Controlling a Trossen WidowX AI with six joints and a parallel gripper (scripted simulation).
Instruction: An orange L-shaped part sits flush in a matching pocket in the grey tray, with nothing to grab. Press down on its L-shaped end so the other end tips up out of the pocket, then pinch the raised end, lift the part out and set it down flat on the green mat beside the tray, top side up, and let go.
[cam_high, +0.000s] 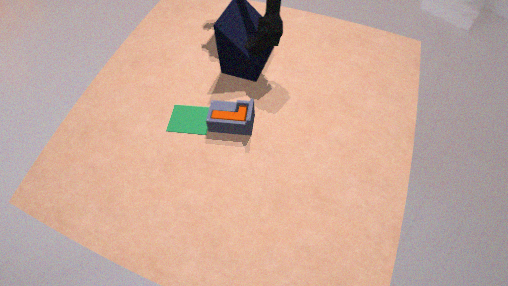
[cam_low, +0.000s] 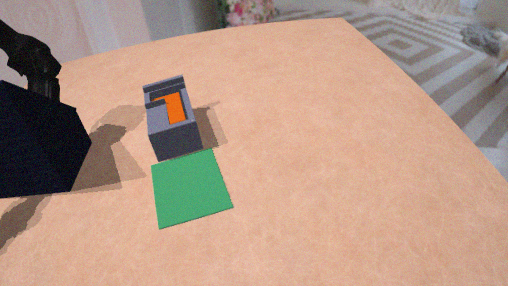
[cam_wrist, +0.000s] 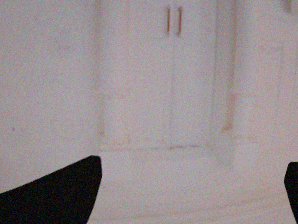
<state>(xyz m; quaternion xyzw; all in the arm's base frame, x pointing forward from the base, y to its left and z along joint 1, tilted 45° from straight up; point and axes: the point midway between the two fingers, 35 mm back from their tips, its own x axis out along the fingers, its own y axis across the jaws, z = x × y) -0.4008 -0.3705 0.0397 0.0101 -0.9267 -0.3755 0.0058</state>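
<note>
The orange L-shaped part (cam_high: 228, 115) (cam_low: 175, 108) lies level in the pocket of the grey tray (cam_high: 223, 105) (cam_low: 157, 118). Its L-shaped end is at the right in the top view and at the far end in the exterior view. A dark gap shows in the pocket by that end. The green mat (cam_high: 187, 120) (cam_low: 191, 189) lies flat beside the tray, with nothing on it. My gripper (cam_wrist: 198, 172) is open and empty, its black fingertips wide apart in the wrist view. It is away from the part and tray; its fingers cannot be made out in the top and exterior views.
A large dark blue faceted body (cam_high: 242, 52) (cam_low: 37, 142) stands near the tray, with the black arm (cam_high: 270, 27) (cam_low: 36, 59) at it. Their shadows fall on the tan table top (cam_high: 310, 200) (cam_low: 350, 175). The wrist view faces a pale wall with cabinet doors.
</note>
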